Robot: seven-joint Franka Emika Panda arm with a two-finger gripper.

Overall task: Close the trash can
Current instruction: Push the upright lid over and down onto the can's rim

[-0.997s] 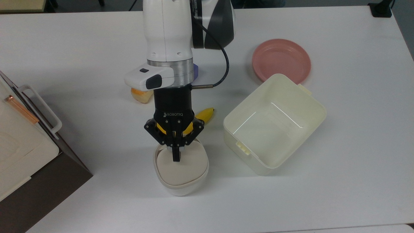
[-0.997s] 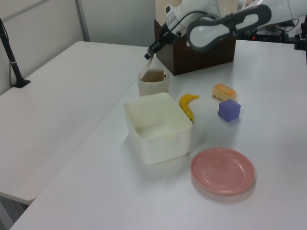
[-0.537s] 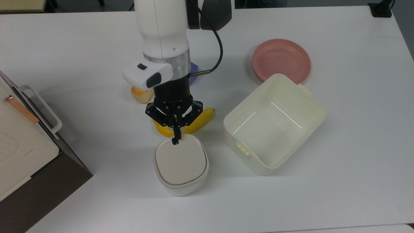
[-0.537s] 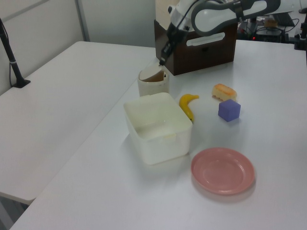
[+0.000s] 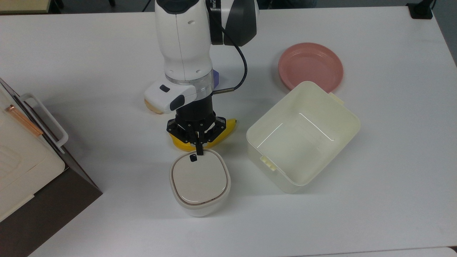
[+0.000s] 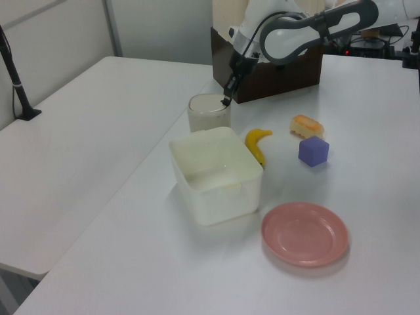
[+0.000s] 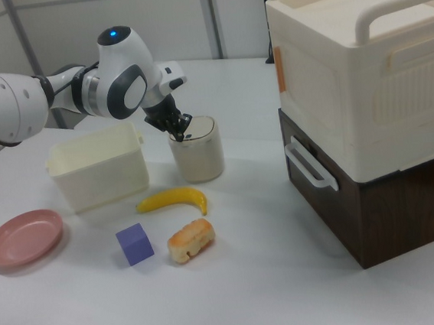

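The trash can (image 5: 200, 184) (image 6: 209, 113) (image 7: 198, 158) is a small off-white bin standing on the white table. Its beige flap lid (image 5: 199, 178) lies flat in the rim. A small black square button (image 5: 193, 159) sits at the lid's far edge in the top view. My gripper (image 5: 199, 151) (image 6: 226, 100) (image 7: 184, 132) is shut, fingers pressed together with nothing between them. The fingertips point down at the lid's edge, right by the button.
A banana (image 5: 210, 137) lies just behind the trash can, under my gripper. A cream lidless tub (image 5: 302, 135) stands to the top view's right, a pink plate (image 5: 310, 67) beyond it. A bread roll (image 7: 190, 239), a purple cube (image 7: 135, 242) and a brown-and-cream box (image 7: 366, 117) are nearby.
The lid has gone from tilted open to lying flat in the rim. My gripper moved back from over the lid's middle to its far edge by the button.
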